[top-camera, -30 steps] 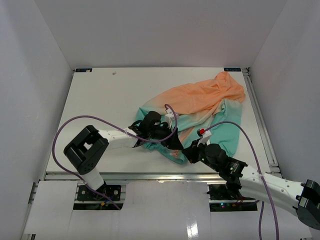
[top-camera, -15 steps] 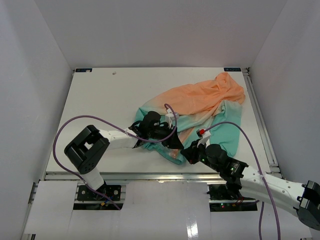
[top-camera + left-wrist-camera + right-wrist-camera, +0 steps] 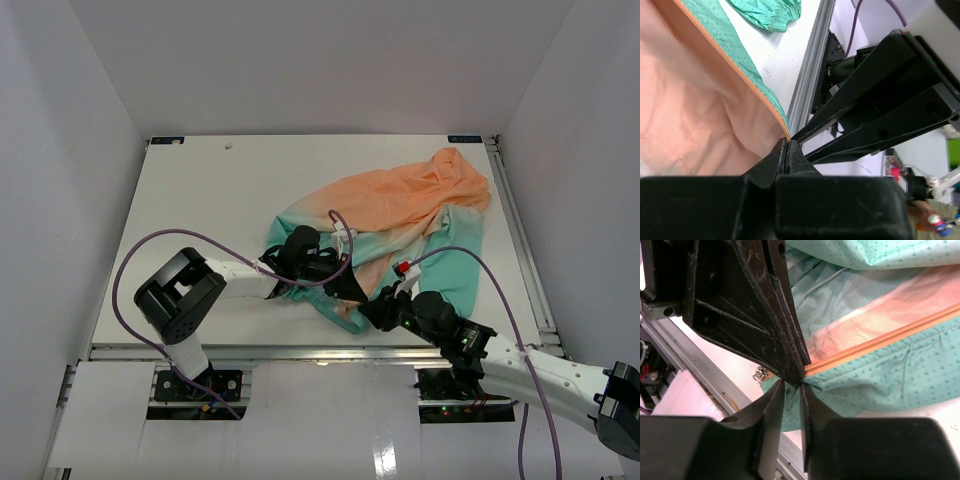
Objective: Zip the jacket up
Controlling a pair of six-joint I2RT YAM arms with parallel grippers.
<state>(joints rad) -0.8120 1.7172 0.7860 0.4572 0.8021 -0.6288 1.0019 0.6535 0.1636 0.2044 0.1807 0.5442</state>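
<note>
The jacket (image 3: 430, 200) lies crumpled at the right of the table, orange at the back and teal toward the front. My left gripper (image 3: 352, 290) is shut on its near bottom corner, pinching the orange zipper edge (image 3: 740, 75) at the fingertips (image 3: 786, 142). My right gripper (image 3: 372, 312) sits just in front of it, tip to tip. In the right wrist view its fingers (image 3: 791, 390) stand slightly apart, with teal fabric (image 3: 880, 375) in the gap below the zipper teeth (image 3: 880, 342). The left gripper's black fingers (image 3: 765, 315) press in from above.
A metal rail (image 3: 300, 350) runs along the table's front edge right under both grippers. Purple cables (image 3: 130, 270) loop over each arm. A teal cuff (image 3: 770, 15) lies near the rail. White walls enclose the table on three sides.
My left gripper has closed onto the jacket's zipper corner. My right gripper, shut before, has parted its fingers a little. The hem corner has shifted slightly toward the front.
</note>
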